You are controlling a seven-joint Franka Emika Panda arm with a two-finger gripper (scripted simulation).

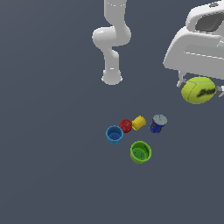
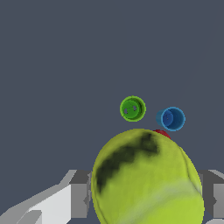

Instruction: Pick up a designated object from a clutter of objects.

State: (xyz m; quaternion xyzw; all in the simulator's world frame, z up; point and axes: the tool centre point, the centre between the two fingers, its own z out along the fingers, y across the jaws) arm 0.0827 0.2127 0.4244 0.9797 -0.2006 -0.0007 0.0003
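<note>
Ball (image 1: pixel 198 90) is yellow-green with a dark mark, and it sits high up at the exterior view's right, squeezed in the pincer (image 1: pixel 200 90), well above the other things. On the tabletop (image 1: pixel 52 166) below, going left to right, there is a blue cup (image 1: pixel 114 134), then a red cup (image 1: pixel 125 125) touching a yellow cup (image 1: pixel 139 123) lying on its side. A green cup (image 1: pixel 140 152) stands just in front of them. A blue can (image 1: pixel 158 124) with a grey top is last. In the wrist view the ball (image 2: pixel 146 179) fills the space between the grey fingers (image 2: pixel 79 194), with the green cup (image 2: pixel 132 108) and blue cup (image 2: pixel 170 118) far under it.
</note>
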